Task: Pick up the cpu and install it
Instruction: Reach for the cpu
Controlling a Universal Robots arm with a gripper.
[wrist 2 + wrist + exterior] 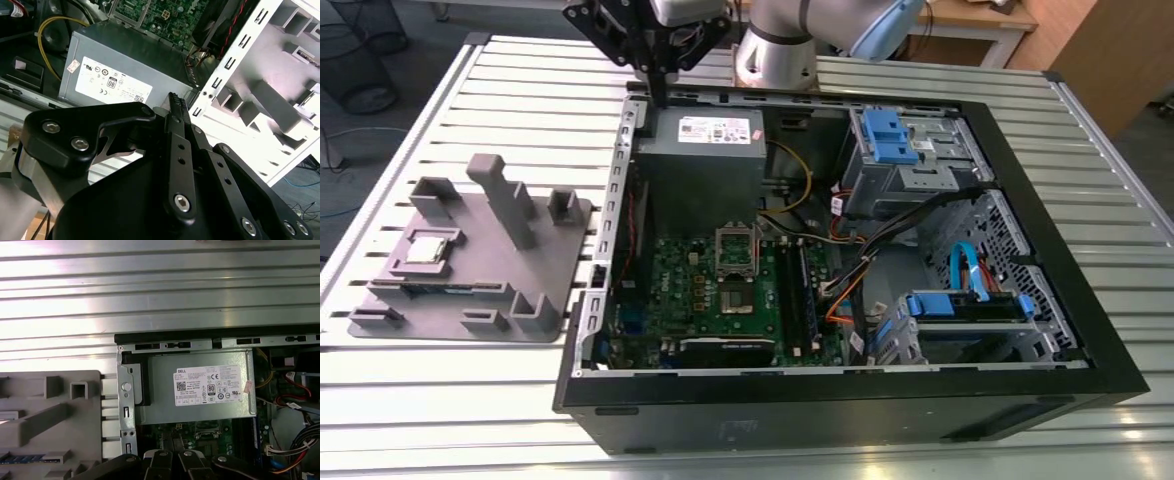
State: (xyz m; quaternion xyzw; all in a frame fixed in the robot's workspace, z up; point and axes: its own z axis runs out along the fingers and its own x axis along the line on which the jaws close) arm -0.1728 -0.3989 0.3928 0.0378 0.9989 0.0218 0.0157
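Since the cpu (427,250) is a small flat chip w/ a metal lid, I judge it light, stiff, smooth on top and fragile underneath. Best taken by two opposite edges, kept level, no squeeze on the face. It lies flat on the grey fixture (554,265), on the counter (520,100) at the exterior view's left of the PC case (854,410), well apart from the hand (655,92). Hand hangs above the case's back edge, near the power supply (707,160). In the second wrist view its fingers (179,145) look pressed together, nothing between them.

Obstacles: tall fixture posts (507,200) stand just beside the chip, and the case wall sits between fixture and motherboard (707,290). Socket (736,250) looks open; cables (854,270) run near it — snag risk, prob. minor.
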